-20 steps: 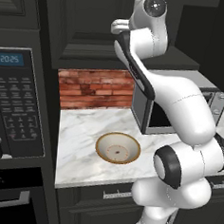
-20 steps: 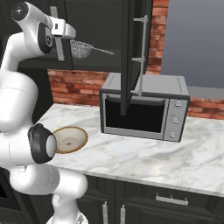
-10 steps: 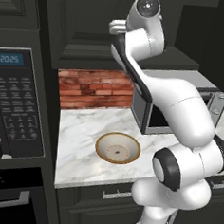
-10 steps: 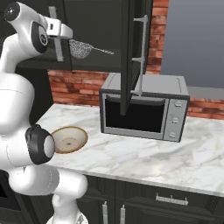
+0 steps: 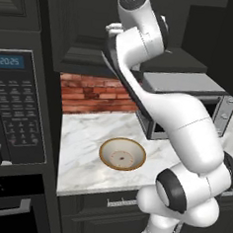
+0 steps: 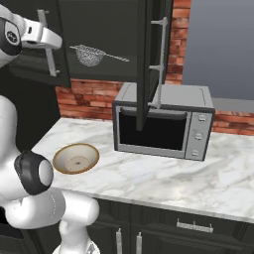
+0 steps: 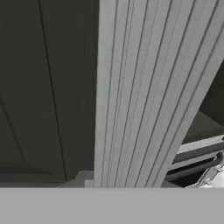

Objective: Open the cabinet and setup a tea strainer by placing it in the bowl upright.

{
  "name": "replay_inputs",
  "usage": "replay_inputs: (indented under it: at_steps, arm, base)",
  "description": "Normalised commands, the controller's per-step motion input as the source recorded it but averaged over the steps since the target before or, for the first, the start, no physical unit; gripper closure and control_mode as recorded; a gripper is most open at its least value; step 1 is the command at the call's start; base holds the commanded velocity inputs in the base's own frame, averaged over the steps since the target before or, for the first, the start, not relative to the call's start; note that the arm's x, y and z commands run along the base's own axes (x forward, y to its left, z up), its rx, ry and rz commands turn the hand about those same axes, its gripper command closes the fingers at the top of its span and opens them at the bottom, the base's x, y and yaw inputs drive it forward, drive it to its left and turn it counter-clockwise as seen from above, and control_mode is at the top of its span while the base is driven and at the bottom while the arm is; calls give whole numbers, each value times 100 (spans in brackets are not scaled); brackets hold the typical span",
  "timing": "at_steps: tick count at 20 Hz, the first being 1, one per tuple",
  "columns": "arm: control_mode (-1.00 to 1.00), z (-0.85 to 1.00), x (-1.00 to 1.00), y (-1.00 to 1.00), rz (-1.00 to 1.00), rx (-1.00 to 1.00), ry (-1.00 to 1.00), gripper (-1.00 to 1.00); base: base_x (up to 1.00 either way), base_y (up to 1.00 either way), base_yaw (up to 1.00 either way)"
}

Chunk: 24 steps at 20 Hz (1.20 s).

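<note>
Strainer: the small silver wire-mesh tea strainer (image 6: 89,55), a dome basket with a thin wire handle running out to its right, sits up inside the opened cabinet, level with the arm's wrist and high above the table.
Handling: it looks very light and springy; the mesh would likely dent under a hard pinch, and the thin handle would tend to twist between the pads. My judgement is that the stiffer rim, or the handle right where it meets the basket, is the better place to take hold.
Cabinet: the dark charcoal upper wall cabinet (image 5: 90,32) stands open; its right door (image 6: 149,59) is swung out edge-on over the microwave, showing its long silver bar handle (image 6: 162,47).
Hand: the white arm's hand is up near the left door in the right base view, but its fingertips are hidden, so I cannot tell whether they are apart or together. The hand view looks close along a pale ribbed vertical surface.
Bowl: the round shallow bowl with a tan-brown rim and cream speckled inside (image 5: 122,154) lies on the white marble table (image 6: 163,173), holding nothing, well below the strainer.
Microwave: the silver microwave (image 6: 162,120) stands on the table to the right of the bowl, apart from it.
</note>
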Motion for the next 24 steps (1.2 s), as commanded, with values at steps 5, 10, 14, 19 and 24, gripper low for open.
replay_inputs:
  at_steps: [5,10,14,19,24]
  arm:
    - [-100,0,-98,58,-20,-3,6,100]
    - [-100,0,-21,20,-8,0,0,100]
    - [-100,-1,0,28,-1,0,0,100]
    - [-100,-2,0,27,0,0,0,-100]
    - [-100,-1,0,2,0,0,-2,-100]
  base:
    - [0,0,0]
    - [0,0,0]
    - [0,0,0]
    - [0,0,0]
    - [0,0,0]
